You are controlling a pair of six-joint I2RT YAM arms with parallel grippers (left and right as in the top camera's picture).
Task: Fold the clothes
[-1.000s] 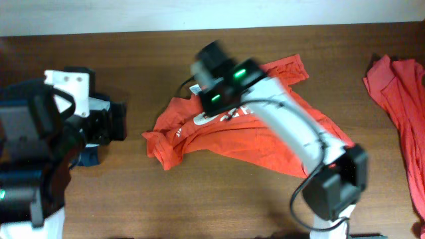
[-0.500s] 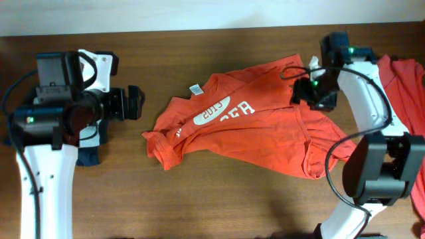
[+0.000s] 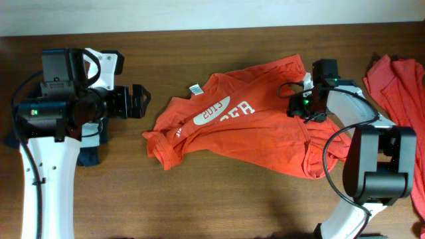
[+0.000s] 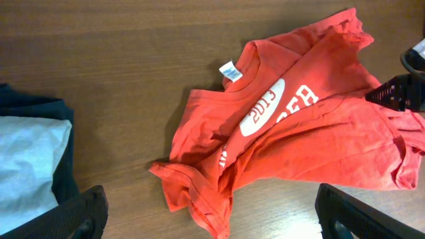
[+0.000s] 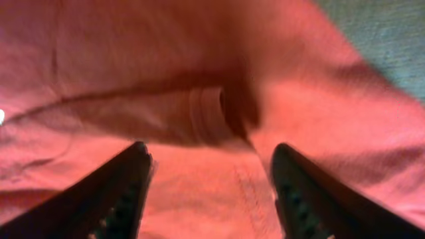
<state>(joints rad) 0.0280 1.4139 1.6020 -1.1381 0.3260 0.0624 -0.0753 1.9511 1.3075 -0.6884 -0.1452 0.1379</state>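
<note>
Two orange-red T-shirts: the printed T-shirt (image 3: pixel 252 129) lies crumpled mid-table, while the second T-shirt (image 3: pixel 398 83) is bunched at the right edge. Two grippers, both released: left gripper (image 3: pixel 137 101) apart from the printed one, right gripper (image 5: pixel 209 192) spread over its fabric.

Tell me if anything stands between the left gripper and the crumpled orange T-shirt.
Nothing visible does. The left gripper, jaws open, faces the T-shirt across a strip of table; the folded navy and grey garments lie off to one side.
</note>
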